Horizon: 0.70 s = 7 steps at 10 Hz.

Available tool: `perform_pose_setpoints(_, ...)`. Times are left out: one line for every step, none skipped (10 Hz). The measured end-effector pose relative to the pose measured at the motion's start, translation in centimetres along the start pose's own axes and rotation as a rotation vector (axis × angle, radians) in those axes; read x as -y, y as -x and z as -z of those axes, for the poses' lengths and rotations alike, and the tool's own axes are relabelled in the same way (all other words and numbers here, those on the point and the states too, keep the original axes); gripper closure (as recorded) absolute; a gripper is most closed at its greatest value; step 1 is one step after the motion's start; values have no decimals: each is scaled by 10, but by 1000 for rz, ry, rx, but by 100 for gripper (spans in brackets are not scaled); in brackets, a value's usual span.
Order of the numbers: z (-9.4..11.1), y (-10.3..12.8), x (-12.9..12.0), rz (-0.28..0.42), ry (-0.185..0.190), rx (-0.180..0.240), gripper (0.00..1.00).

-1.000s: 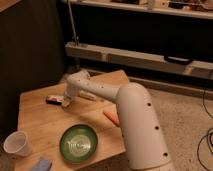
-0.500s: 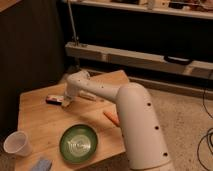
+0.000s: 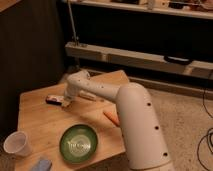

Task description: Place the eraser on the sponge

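Observation:
The eraser (image 3: 53, 99), a small flat dark block with a pale patch, lies on the wooden table (image 3: 37, 120) toward its far left side. My gripper (image 3: 63, 102) is down at the table right beside the eraser's right end, at the tip of the white arm (image 3: 130, 115) that reaches in from the right. Whether it touches the eraser I cannot make out. The sponge (image 3: 41, 164), a light blue block, sits at the table's near left edge, partly cut off by the frame, well away from the gripper.
A green plate (image 3: 78, 143) lies at the near middle of the table and a white paper cup (image 3: 16, 144) stands at the near left. An orange stick (image 3: 111, 117) lies beside the arm. Dark shelving (image 3: 140, 57) runs behind the table.

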Motion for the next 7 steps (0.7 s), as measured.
perform_pose_setpoints(0, 0, 0, 0, 0, 0, 20)
perform_pose_setpoints(0, 0, 1, 0, -3, 0, 20)
perform_pose_setpoints(-1, 1, 1, 1, -2, 3, 20)
perform_pose_setpoints(-2, 2, 3, 0, -9, 9, 20)
perform_pose_setpoints(1, 4, 0, -2, -4, 7, 20)
perform_pose_setpoints(7, -2, 3, 3, -21, -9, 20)
perform_pose_setpoints(17, -12, 10, 15, -58, -30, 20)
